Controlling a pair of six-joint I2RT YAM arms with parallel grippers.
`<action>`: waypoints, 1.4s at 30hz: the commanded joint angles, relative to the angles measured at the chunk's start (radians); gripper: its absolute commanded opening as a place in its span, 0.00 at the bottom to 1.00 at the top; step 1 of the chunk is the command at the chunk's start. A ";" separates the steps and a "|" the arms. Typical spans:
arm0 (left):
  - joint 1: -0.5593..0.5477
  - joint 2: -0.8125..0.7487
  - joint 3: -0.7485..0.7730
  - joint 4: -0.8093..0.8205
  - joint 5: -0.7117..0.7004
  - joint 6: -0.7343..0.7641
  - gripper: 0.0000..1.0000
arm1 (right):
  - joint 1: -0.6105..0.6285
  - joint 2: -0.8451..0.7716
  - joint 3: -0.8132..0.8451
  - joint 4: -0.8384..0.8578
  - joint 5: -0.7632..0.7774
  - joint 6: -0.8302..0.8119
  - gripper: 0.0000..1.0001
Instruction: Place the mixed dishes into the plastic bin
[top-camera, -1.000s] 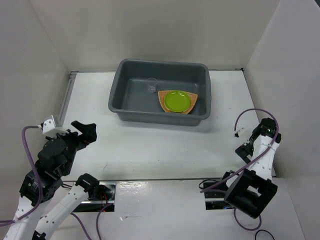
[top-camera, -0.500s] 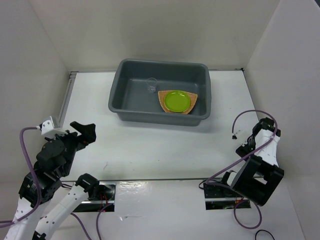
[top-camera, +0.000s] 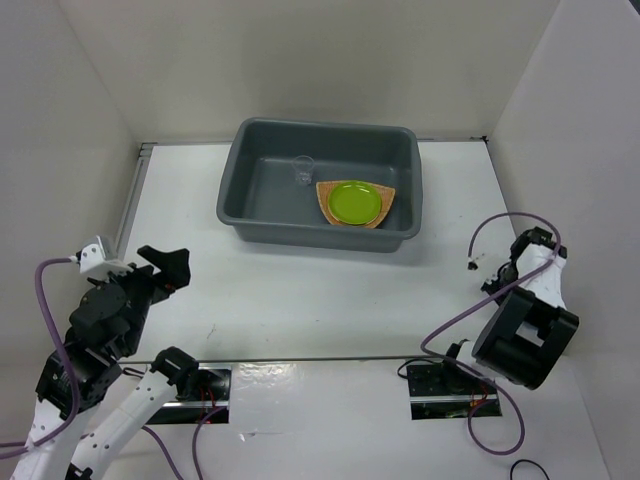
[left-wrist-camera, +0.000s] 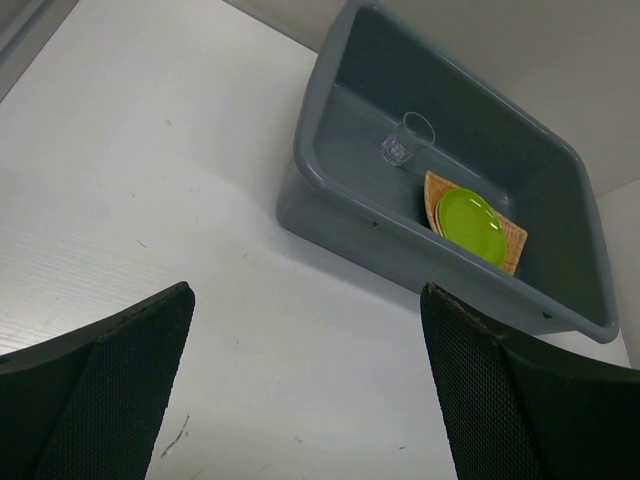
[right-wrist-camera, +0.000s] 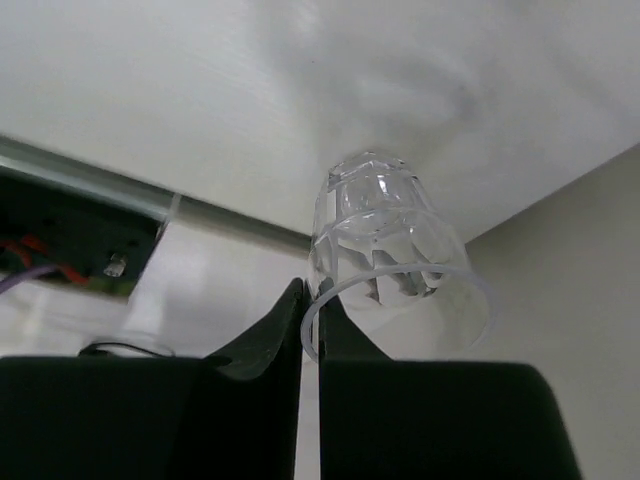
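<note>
Up top, grey bin (top-camera: 320, 233) at far side of table (top-camera: 300, 290) holds lime plate (top-camera: 354, 202) on orange woven plate (top-camera: 322, 192), clear cup (top-camera: 303, 170) just beside; L wrist: left gripper (left-wrist-camera: 305, 295) wide open, nothing betw. it & bin; R wrist: right gripper (right-wrist-camera: 310, 297) pinched on second clear cup (right-wrist-camera: 385, 240) by its rim, metal strip (right-wrist-camera: 235, 218) behind.

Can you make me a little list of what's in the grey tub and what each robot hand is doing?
bin: dark grey plastic bin, at the far side of the table
inside bin: clear cup; orange woven plate with lime-green plate lying on it
left gripper: open, empty, above the table
right gripper: shut on the rim of a second clear cup, by the right wall
cream saucer: not visible in any view
</note>
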 joint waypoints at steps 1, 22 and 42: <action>0.006 -0.017 -0.005 0.039 -0.001 0.026 1.00 | 0.024 -0.034 0.258 -0.160 -0.124 0.011 0.00; 0.006 -0.017 -0.005 0.048 -0.001 0.037 1.00 | 1.351 0.700 1.518 -0.232 0.046 0.509 0.00; 0.006 0.039 -0.005 0.057 0.008 0.046 1.00 | 1.382 1.311 2.085 -0.232 0.004 0.425 0.00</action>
